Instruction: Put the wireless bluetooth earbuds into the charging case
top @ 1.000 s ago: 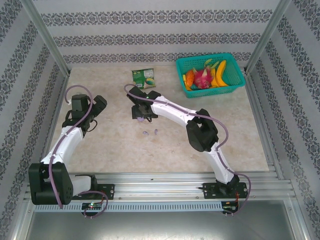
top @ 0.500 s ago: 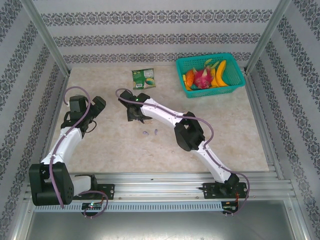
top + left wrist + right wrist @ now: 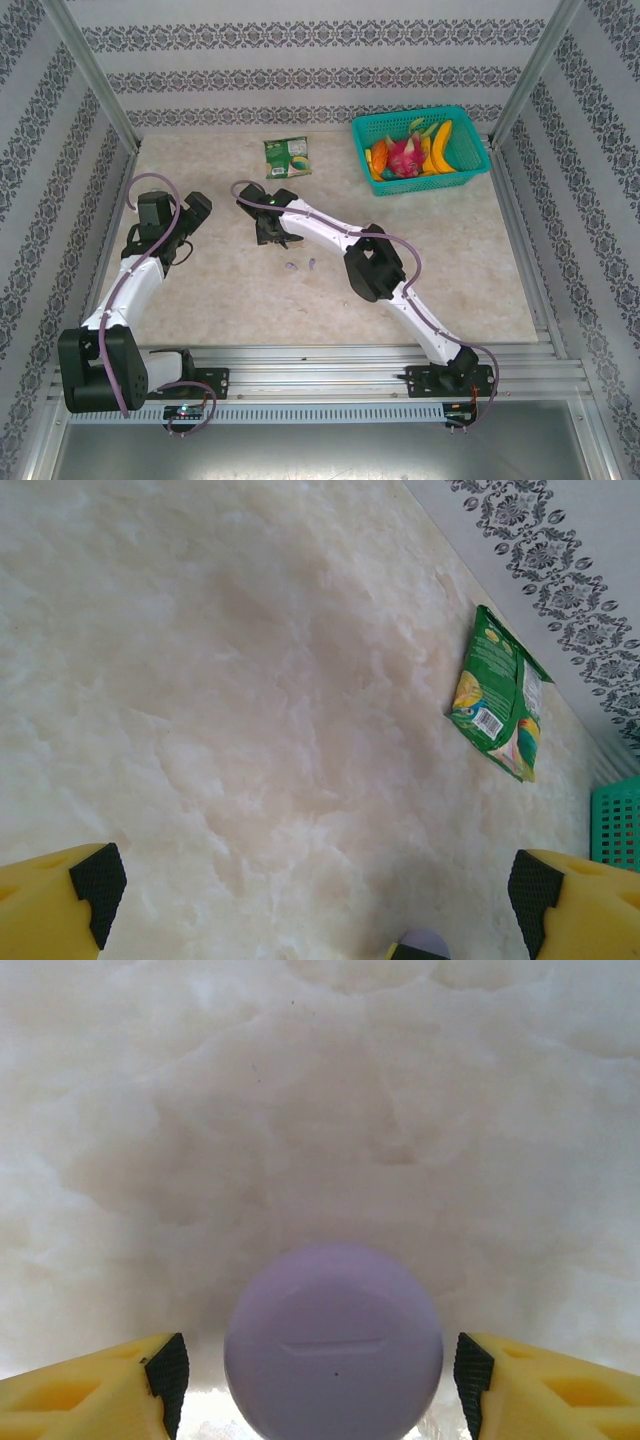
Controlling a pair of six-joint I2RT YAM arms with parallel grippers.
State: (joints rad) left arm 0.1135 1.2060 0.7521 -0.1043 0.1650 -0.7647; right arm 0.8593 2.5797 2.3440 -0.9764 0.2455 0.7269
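From above, two lavender earbuds [image 3: 291, 267] lie loose on the counter [image 3: 470, 260] beside the right claw [image 3: 277, 236], so neither is inserted yet. At the left wrist, the left claw [image 3: 315, 890] gapes wide and empty. At the right wrist, the right claw stands open astride the lavender charging case [image 3: 333, 1345], whose lid looks shut, not yet gripping it.

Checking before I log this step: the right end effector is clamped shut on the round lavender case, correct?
Not quite. The right end effector is open, not clamped shut. The right wrist view shows the round lavender case sitting between its fingers with a gap on each side.
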